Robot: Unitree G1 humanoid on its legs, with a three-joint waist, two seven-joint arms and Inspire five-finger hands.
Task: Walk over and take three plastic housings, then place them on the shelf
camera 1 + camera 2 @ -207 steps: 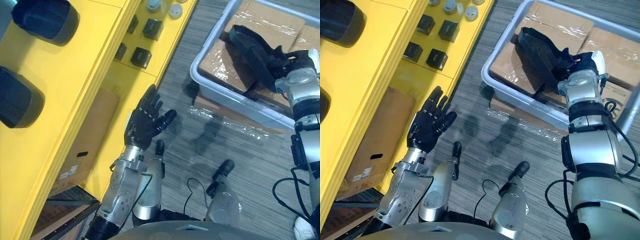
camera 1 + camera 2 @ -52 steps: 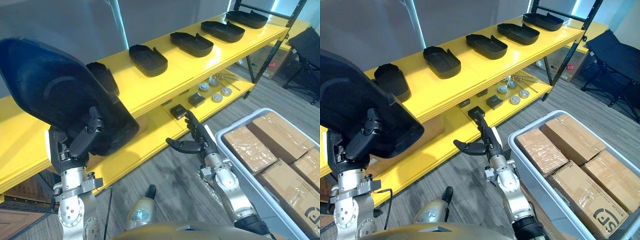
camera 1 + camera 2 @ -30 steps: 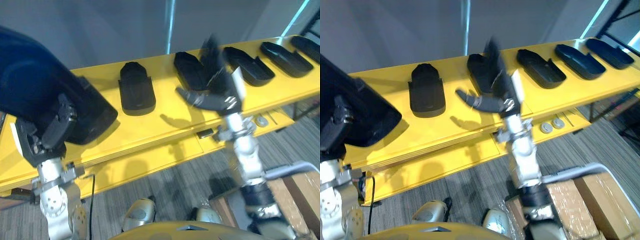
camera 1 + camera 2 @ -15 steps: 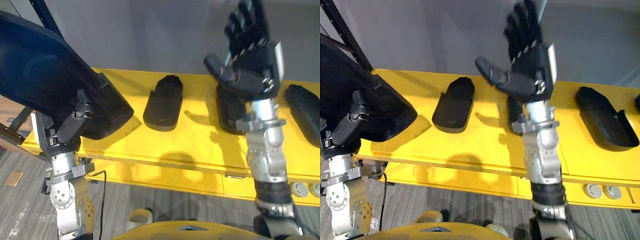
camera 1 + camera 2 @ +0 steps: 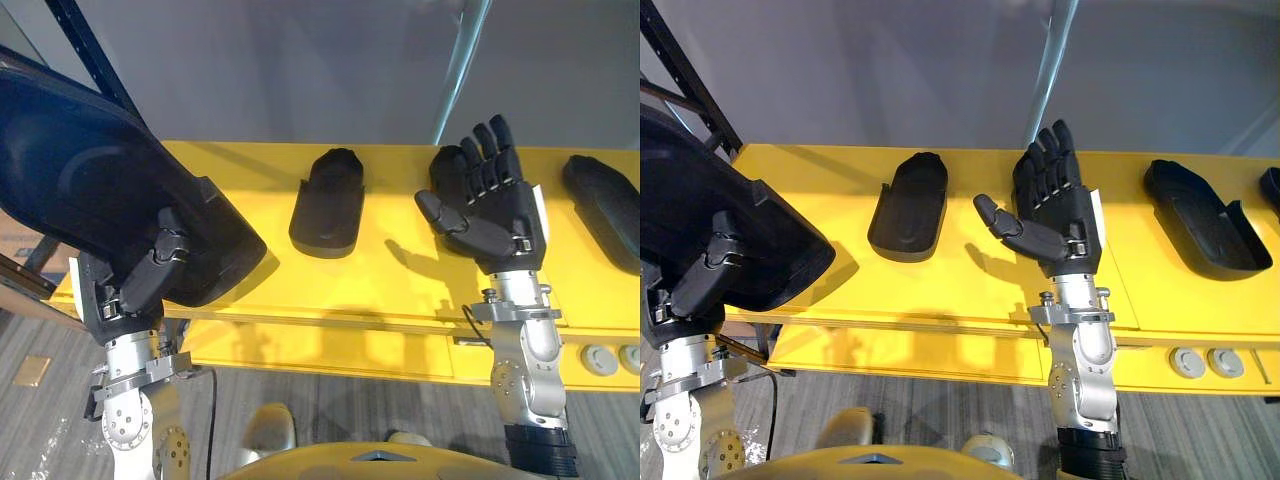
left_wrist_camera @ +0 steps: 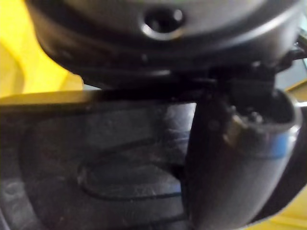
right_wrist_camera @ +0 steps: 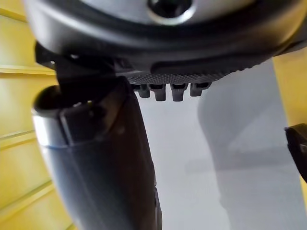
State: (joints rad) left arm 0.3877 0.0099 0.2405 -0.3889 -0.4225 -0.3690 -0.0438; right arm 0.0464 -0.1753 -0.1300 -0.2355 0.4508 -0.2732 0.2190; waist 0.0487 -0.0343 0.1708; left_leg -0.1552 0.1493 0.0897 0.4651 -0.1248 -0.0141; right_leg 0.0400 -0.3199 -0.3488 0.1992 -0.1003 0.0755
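Grey wall (image 5: 890, 70) behind, long yellow shelf (image 5: 380, 270) running across in front of it, grey carpet floor (image 5: 940, 420) below. At far left, black slanted post (image 5: 685, 75). Next to it, by the left end of the shelf, left hand (image 5: 140, 285) raised, fingers and thumb curled tight round the edge of big black plastic housing (image 5: 90, 210). Housing held tilted, lower corner above the shelf's left part; touching the shelf or not, cannot tell. Seen in left wrist view, thumb pressed across the face of the same housing. Further right, second housing (image 5: 328, 205) lying flat on the shelf top, open side up, apart from both hands. Then right hand (image 5: 495, 215) lifted above the shelf, palm facing left, fingers straight and spread, thumb out to the left, holding nothing. At far right, third housing (image 5: 1192, 220) lying on the shelf, well apart from the right hand. Below it, on the lower level, two round grey parts (image 5: 1188, 362).
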